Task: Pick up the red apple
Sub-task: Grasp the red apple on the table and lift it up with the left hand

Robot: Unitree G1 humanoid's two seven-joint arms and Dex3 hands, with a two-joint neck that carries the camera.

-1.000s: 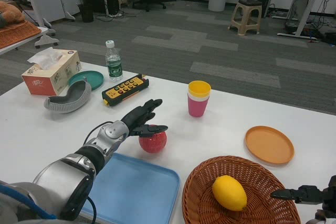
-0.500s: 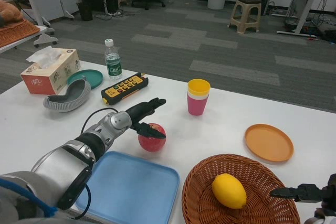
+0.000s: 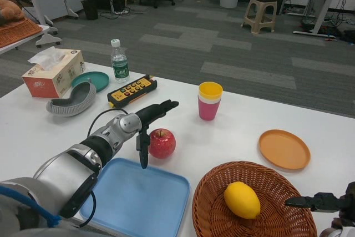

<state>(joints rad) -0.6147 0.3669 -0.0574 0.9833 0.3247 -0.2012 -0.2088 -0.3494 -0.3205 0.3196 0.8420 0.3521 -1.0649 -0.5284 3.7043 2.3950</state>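
While the robot leans over the white table (image 3: 244, 131), its left hand (image 3: 147, 123) hangs just beside the shiny red apple (image 3: 162, 143), on the apple's left. The fingers are spread apart and grip nothing: some reach forward over the apple's top, one points straight down past its left side toward the near table. I cannot tell whether any finger actually touches the fruit.

Just below that hand lies a light blue plastic tray (image 3: 138, 203), its far edge near the apple. Beyond the hand sits a yellow and black button remote (image 3: 132, 90), and past it a clear water bottle with a green label (image 3: 119, 62). To the hand's right stands a pink cup stacked under a yellow one (image 3: 209, 101).

Far off at the lower right corner, the right hand (image 3: 321, 201) waits beside a round woven wicker basket (image 3: 216, 215) holding a yellow lemon (image 3: 242, 200); its fingers stretch out, holding nothing.
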